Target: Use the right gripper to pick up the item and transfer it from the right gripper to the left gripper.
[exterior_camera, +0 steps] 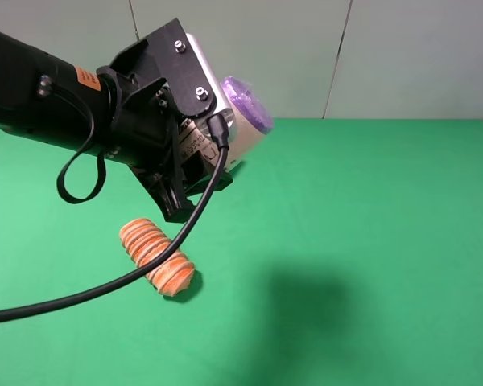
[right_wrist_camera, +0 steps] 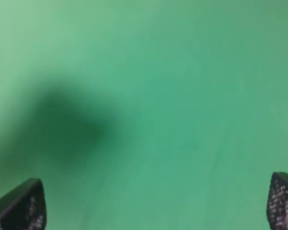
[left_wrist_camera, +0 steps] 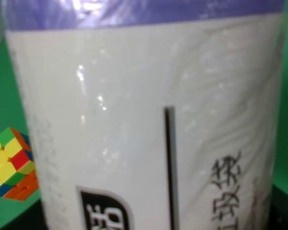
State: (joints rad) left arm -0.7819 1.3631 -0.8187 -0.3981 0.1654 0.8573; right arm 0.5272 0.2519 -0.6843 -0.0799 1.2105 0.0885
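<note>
The item, a cream-white can point(exterior_camera: 248, 137) with a purple end, is held high above the green table point(exterior_camera: 370, 209), tilted. My left gripper point(exterior_camera: 195, 133), flat black plates with silver screws, is shut on it. In the left wrist view the can point(left_wrist_camera: 149, 120) fills nearly the whole picture, with dark print on its side, and the fingers barely show. My right gripper point(right_wrist_camera: 156, 203) is open and empty: its two black fingertips point(right_wrist_camera: 19, 207) stand far apart above bare green cloth. It is out of the exterior high view.
A ribbed orange roll point(exterior_camera: 157, 256) lies on the table below my left gripper. A multicoloured puzzle cube point(left_wrist_camera: 12, 163) shows on the green cloth beside the can in the left wrist view. A black cable point(exterior_camera: 105, 285) hangs from the left arm. A pale wall stands behind.
</note>
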